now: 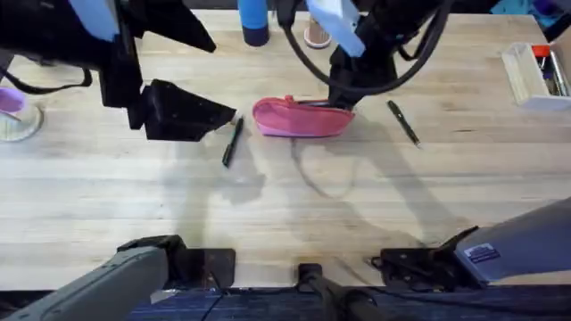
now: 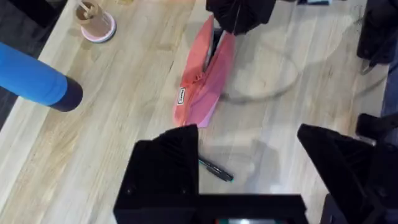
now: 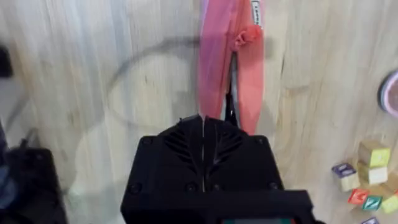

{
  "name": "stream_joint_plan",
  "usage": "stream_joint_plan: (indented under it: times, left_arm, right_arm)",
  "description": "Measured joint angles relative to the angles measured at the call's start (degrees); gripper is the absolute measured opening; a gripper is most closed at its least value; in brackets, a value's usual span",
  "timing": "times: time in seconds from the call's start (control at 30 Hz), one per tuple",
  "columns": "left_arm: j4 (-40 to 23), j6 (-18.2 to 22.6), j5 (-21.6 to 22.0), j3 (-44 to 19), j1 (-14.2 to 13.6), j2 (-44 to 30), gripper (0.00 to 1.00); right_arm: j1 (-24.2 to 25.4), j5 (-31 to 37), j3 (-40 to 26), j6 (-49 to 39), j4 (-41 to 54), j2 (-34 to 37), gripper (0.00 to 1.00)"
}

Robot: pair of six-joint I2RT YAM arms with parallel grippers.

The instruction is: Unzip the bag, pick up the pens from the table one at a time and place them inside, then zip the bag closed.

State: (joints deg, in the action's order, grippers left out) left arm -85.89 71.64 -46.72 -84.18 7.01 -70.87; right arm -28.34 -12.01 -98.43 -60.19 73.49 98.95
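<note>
The pink bag (image 1: pixel 299 119) lies at the middle of the table (image 1: pixel 268 205), its zipper showing a dark gap, with the reddish pull (image 3: pixel 249 33) at its left end. My right gripper (image 1: pixel 343 96) is at the bag's right end, fingers pressed together above the fabric (image 3: pixel 203 127). One black pen (image 1: pixel 232 143) lies left of the bag, under my left gripper (image 1: pixel 212 114), which hovers wide open; in the left wrist view that pen (image 2: pixel 216 169) sits between the spread fingers (image 2: pixel 171 162). A second pen (image 1: pixel 403 122) lies right of the bag.
A blue bottle (image 1: pixel 253 22) and a small pink cup (image 1: pixel 317 36) stand behind the bag. At the far right is a clear box of markers (image 1: pixel 535 76), and at the far left a clear dish (image 1: pixel 13 116). Coloured blocks (image 3: pixel 367 180) lie near the bag's far side.
</note>
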Motion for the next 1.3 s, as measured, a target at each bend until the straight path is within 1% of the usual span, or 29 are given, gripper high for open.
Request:
stream_joint_plan:
  times: [0.17,0.37,0.63,0.97,1.3]
  left_arm:
    - [0.0,0.0,0.0,0.0,0.0,0.0,0.993]
    - [0.0,0.0,0.0,0.0,0.0,0.0,0.993]
    - [0.0,0.0,0.0,0.0,0.0,0.0,0.993]
    - [0.4,0.0,0.0,0.0,0.0,0.0,0.993]
    - [0.4,0.0,0.0,0.0,0.0,0.0,0.993]
  right_arm:
    - [0.0,0.0,0.0,-5.0,-1.7,1.0,0.03]
    - [0.3,0.0,0.0,-7.2,-3.3,1.0,0.03]
    - [1.8,0.0,0.0,-6.7,-3.3,2.1,0.03]
    - [1.8,0.0,0.0,-5.8,-3.4,5.2,0.03]
    - [1.9,0.0,0.0,-5.8,-3.5,10.3,0.03]
